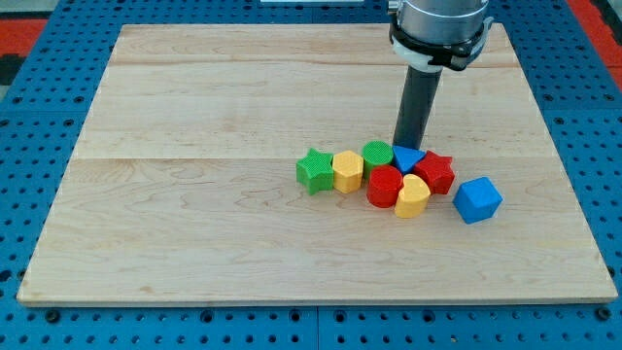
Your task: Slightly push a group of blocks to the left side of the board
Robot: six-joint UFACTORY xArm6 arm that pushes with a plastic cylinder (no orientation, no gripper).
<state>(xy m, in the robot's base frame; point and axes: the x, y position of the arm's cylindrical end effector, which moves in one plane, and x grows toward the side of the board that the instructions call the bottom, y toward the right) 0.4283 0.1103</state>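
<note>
Wooden board: pale planks, lying on a blue pegboard table.

Arm: grey housing at the view's top, carrying a dark rod. No fingers fitted; my tip stands at the top edge of the cluster, touching or just behind the blue triangle.

Block cluster, right of centre, low on the board:
- blue cube, furthest right, slightly apart
- red star
- red cylinder
- yellow heart
- green cylinder
- yellow hexagon
- green star, furthest left
</note>
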